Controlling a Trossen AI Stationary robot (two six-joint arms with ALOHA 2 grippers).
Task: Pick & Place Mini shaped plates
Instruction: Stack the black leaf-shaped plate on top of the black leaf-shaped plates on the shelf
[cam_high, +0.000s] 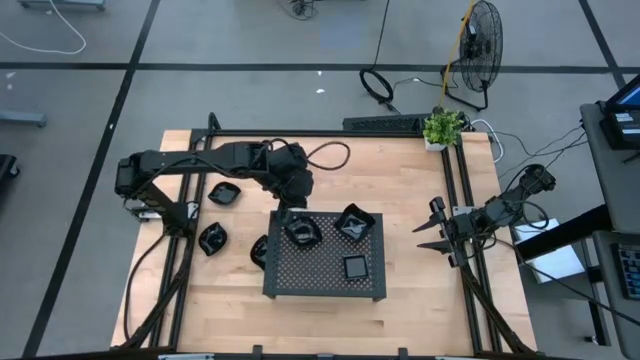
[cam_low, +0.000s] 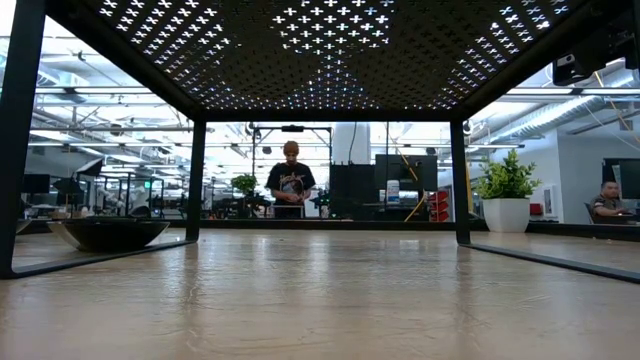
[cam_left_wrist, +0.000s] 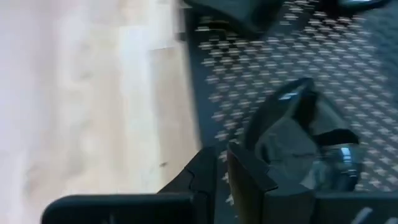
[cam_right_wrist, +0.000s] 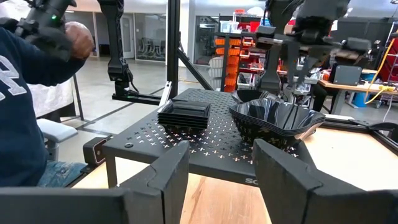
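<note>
While the left claw (cam_high: 297, 214) is above a glossy black angular mini plate (cam_high: 301, 232) on the perforated tray (cam_high: 325, 272), the right claw (cam_high: 424, 236) waits released.

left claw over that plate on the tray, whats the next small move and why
Probably open a little wider and lift straight up. The left claw sits over an angular plate already resting on the perforated tray, holding nothing. Three more plates, like this one, wait on the table. The right claw idles at the table's edge.

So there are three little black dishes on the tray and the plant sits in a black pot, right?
Not quite. The three dishes are on the tray, but the plant sits in a white pot, not a black one. The low view shows it plainly.
</note>
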